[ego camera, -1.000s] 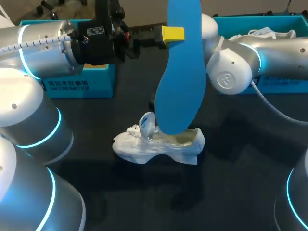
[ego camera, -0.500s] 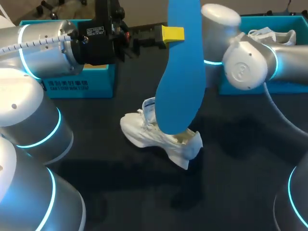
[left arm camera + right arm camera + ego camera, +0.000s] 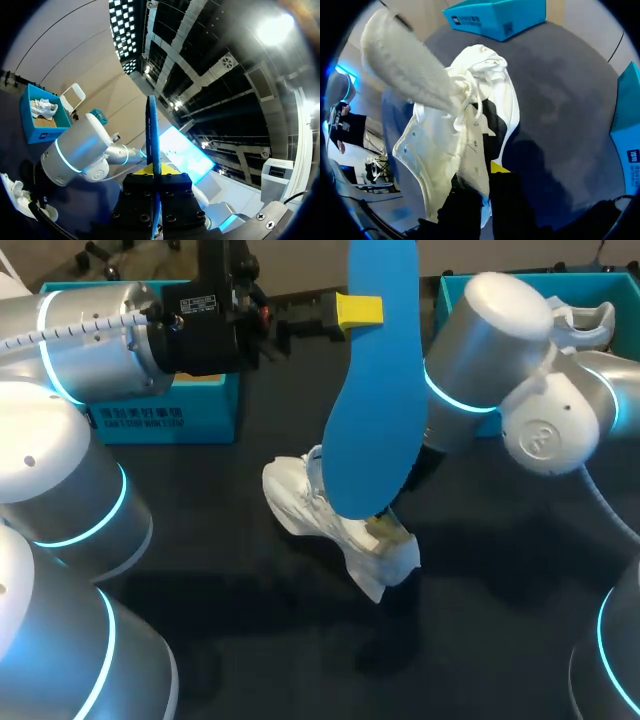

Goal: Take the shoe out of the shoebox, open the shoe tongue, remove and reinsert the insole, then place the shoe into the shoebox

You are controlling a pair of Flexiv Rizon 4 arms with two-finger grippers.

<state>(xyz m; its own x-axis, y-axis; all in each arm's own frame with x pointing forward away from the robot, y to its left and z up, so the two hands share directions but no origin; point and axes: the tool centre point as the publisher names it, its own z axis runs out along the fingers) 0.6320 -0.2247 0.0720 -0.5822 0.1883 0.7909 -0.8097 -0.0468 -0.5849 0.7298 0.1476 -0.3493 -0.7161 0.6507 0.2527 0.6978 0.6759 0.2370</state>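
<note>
Dark table [image 3: 500, 640] with two teal shoeboxes and one white shoe, head view; left arm [image 3: 90, 340] enters from the left, right arm [image 3: 480, 350] from the right, reaching towards the middle. Left shoebox [image 3: 190, 410] stands at the far left; its side carries a line of white print, too small to read with confidence. Right shoebox [image 3: 610, 280] stands at the far right and holds a second shoe [image 3: 590, 315]. Blue insole [image 3: 375, 390] hangs above the table's middle, long axis close to vertical, lower end much higher than the shoe's opening. It is clamped edge-on between the fingers of the left gripper [image 3: 360, 310] near its upper end; the left wrist view shows both fingers pressed against its faces. Shoe [image 3: 335, 525] lies below the insole, well apart from both boxes; its long axis is diagonal, toe towards the far left, heel towards the near right. Right gripper [image 3: 487, 175] is closed on the shoe's side wall, one finger inside and one outside. Off-white mesh tongue [image 3: 405, 65] is folded outward, pointing away from that gripper; laces [image 3: 470, 100] lie loose beside it.
</note>
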